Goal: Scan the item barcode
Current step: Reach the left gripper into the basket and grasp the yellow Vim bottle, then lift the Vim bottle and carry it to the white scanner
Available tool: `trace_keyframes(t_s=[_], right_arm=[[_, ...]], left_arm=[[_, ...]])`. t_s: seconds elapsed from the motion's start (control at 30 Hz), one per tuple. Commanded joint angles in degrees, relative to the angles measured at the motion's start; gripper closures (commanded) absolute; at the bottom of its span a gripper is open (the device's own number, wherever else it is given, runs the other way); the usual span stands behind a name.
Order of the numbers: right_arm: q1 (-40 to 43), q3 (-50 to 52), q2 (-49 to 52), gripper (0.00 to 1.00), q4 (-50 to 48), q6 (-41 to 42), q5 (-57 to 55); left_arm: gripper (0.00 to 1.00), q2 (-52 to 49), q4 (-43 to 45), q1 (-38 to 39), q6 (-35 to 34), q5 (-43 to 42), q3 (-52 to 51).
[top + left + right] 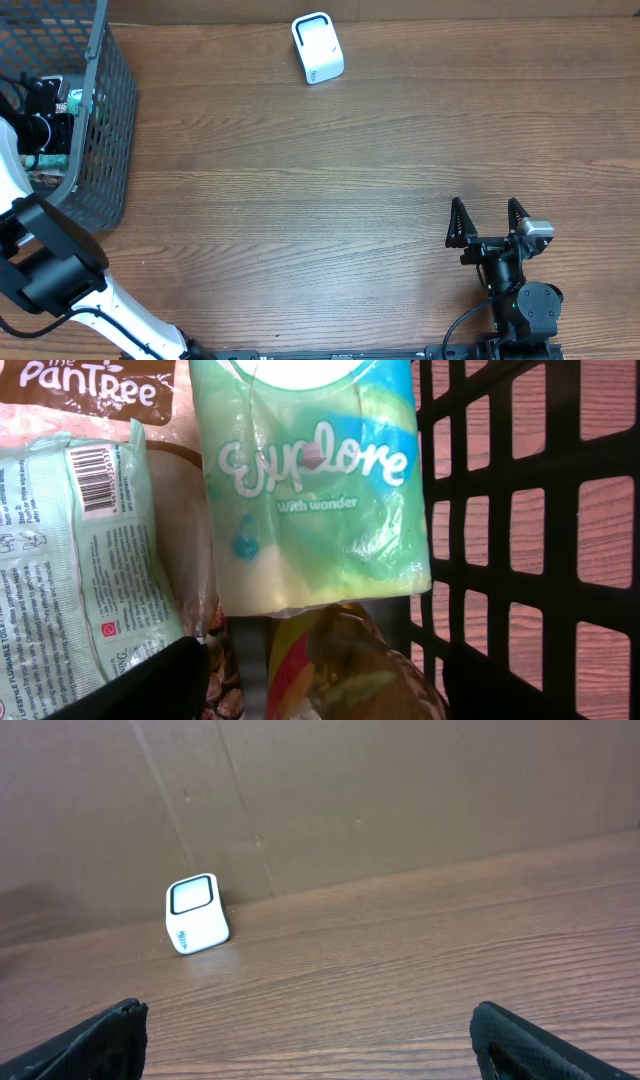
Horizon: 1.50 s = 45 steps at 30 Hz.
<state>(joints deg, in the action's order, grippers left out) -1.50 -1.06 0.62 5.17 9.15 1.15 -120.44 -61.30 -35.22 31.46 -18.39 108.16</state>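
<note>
My left gripper [325, 695] is down inside the dark mesh basket [105, 130]. Its jaws stand on either side of a glossy packet in brown, yellow and red [350, 670]. Whether the pads press on it does not show. Above it lies a green "Explore" pack [315, 490]. To the left is a mint packet [70, 560] with a barcode [98, 475] facing up. The white scanner [318, 48] stands at the far edge of the table; the right wrist view has the scanner [196, 914] ahead on the left. My right gripper [490, 222] is open and empty at the front right.
A brown "PanTree" bag [90, 395] lies beneath the mint and "Explore" packs. The basket wall [500, 510] runs close along the right of my left gripper. A cardboard wall [400, 800] backs the wooden table [300, 200].
</note>
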Motion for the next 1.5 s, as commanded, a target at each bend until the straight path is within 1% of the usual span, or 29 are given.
trace_keyframes(t_s=[0.0, 0.1, 0.2, 0.27, 0.37, 0.5, 0.57, 0.63, 0.67, 0.77, 0.8, 0.87, 0.93, 1.03, 1.27, 1.4, 1.47], right_arm=[[0.2, 0.6, -0.5, 0.0, -0.3, -0.2, 0.0], [0.2, 0.6, -0.5, 0.0, -0.3, -0.2, 0.0], [0.2, 0.6, -0.5, 0.0, -0.3, -0.2, 0.0], [0.2, 0.6, -0.5, 0.0, -0.4, -0.2, 0.0], [0.2, 0.6, -0.5, 0.0, -0.3, -0.2, 0.0], [0.2, 0.6, -0.5, 0.0, -0.3, -0.2, 0.0], [0.2, 0.6, -0.5, 0.0, -0.3, -0.2, 0.0], [0.2, 0.6, -0.5, 0.0, -0.4, -0.2, 0.0], [0.2, 0.6, -0.5, 0.0, -0.3, -0.2, 0.0], [0.2, 0.6, -0.5, 0.0, -0.3, -0.2, 0.0], [0.2, 0.6, -0.5, 0.0, -0.3, -0.2, 0.0], [0.2, 0.6, -0.5, 0.0, -0.3, -0.2, 0.0], [0.2, 0.6, -0.5, 0.0, -0.3, -0.2, 0.0], [0.2, 0.6, -0.5, 0.0, -0.3, -0.2, 0.0], [0.2, 0.6, -0.5, 0.0, -0.3, -0.2, 0.0], [0.2, 0.6, -0.5, 0.0, -0.3, -0.2, 0.0], [0.2, 0.6, -0.5, 0.0, -0.3, -0.2, 0.0]], left_arm=[[0.28, 0.3, -0.4, 0.2, -0.9, 1.4, 0.1], [0.32, 0.6, -0.4, 0.1, -2.4, 1.4, 0.1], [0.42, 0.6, -1.1, 0.1, -3.4, 1.4, 0.1], [0.46, 0.6, -1.3, 0.1, -3.8, 1.4, 0.1], [0.5, 0.6, -1.2, 0.1, -7.2, 1.5, 0.1], [0.48, 0.6, -1.2, 0.1, -13.4, 2.6, 0.1], [0.4, 0.6, -1.2, 0.1, -14.0, 2.7, 0.1], [0.38, 0.6, -1.3, 0.1, -13.9, 2.7, 0.1], [0.39, 0.6, -1.4, 0.1, -13.9, 2.7, 0.1], [0.54, 0.6, -1.5, 0.1, -13.9, 2.4, 0.1], [0.57, 0.6, -1.5, 0.1, -13.9, 2.3, 0.1], [0.61, 0.9, -1.5, 0.1, -13.9, 2.3, 0.2], [0.63, 1.6, -1.5, 0.1, -13.9, 2.3, 0.7], [0.67, 3.5, -1.5, 0.1, -14.6, 2.3, 2.8], [0.68, 11.1, -1.2, 0.1, -18.5, 4.5, 12.8], [0.68, 16.3, 0.1, 0.1, -22.0, 5.3, 18.9], [0.68, 19.0, 0.5, 0.3, -25.0, 5.3, 21.2]])
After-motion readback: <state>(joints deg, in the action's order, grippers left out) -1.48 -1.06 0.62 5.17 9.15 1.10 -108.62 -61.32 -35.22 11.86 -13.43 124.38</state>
